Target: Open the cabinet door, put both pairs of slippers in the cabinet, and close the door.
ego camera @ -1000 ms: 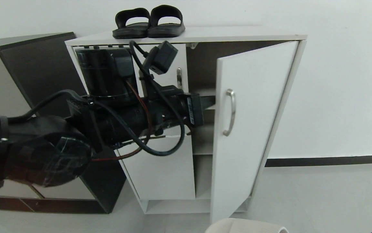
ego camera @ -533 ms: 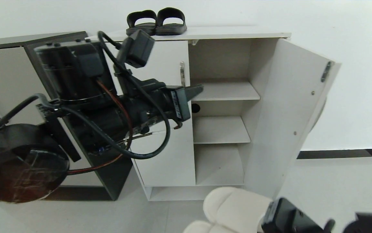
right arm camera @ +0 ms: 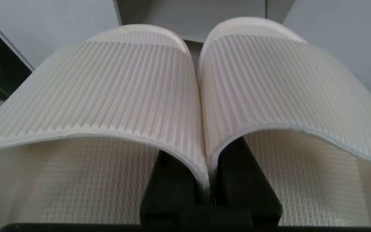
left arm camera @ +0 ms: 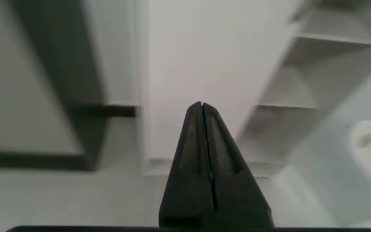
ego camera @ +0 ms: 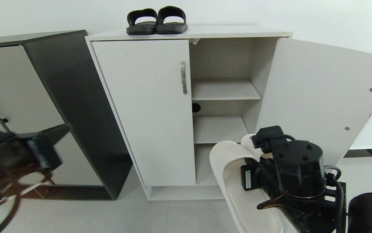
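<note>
Cream slippers (right arm camera: 108, 96) are clamped in your right gripper (right arm camera: 206, 193). Its two dark fingers sit under the ribbed straps and pinch the pair's touching inner sides between them. From the head view, the pair hangs low, just in front of the white cabinet's (ego camera: 189, 32) open right half, near the lower shelves, with the right door (ego camera: 318, 97) swung wide. Black slippers (ego camera: 156, 21) lie side by side on the cabinet top. Your left gripper (left arm camera: 202, 113) is pressed closed on nothing, low beside the dark cabinet (ego camera: 76, 97).
</note>
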